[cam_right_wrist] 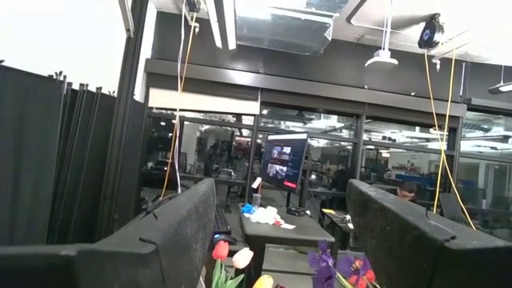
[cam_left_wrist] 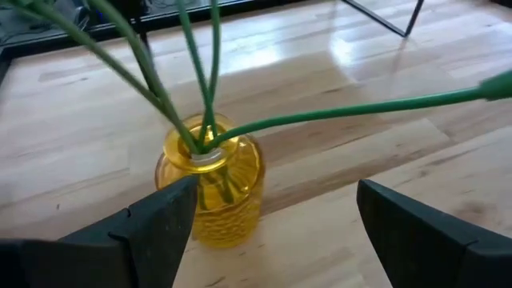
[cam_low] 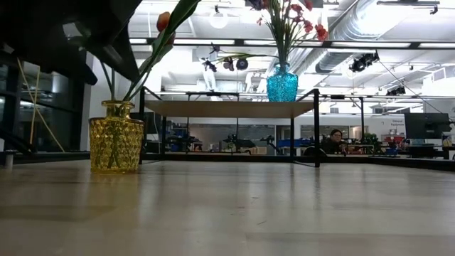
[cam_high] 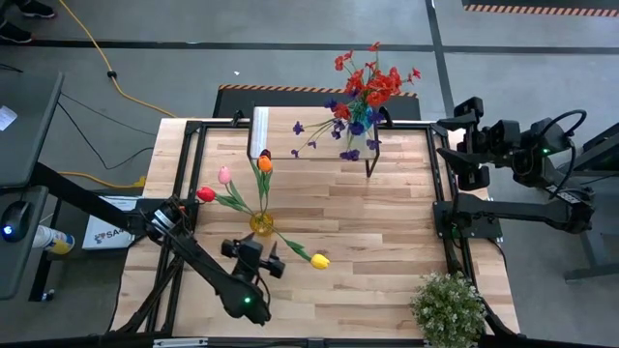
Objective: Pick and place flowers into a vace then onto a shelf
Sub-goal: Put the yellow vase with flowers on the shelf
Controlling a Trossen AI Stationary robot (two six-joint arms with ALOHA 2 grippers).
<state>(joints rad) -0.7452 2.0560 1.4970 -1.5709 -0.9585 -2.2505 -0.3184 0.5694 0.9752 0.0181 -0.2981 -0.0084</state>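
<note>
A yellow glass vase (cam_left_wrist: 212, 188) stands on the table (cam_high: 387, 232) and holds several tulips by their green stems. These are a red one (cam_high: 205, 194), a pink one (cam_high: 224, 175), an orange one (cam_high: 265, 164) and a yellow one (cam_high: 319, 260) that droops low toward the near edge. My left gripper (cam_left_wrist: 276, 192) is open just on the near side of the vase (cam_high: 261, 223); one finger (cam_left_wrist: 164, 224) is close beside its wall, and I see no touch. My right gripper (cam_right_wrist: 280, 200) is open and raised at the table's right side (cam_high: 462, 140), pointing up into the room.
The shelf (cam_high: 290, 116) stands at the table's far middle. It carries a blue vase (cam_low: 282, 84) with red and purple flowers (cam_high: 366, 89). A bushy potted plant (cam_high: 447, 307) sits at the near right corner. Black frame rails (cam_high: 440, 193) run along the table's sides.
</note>
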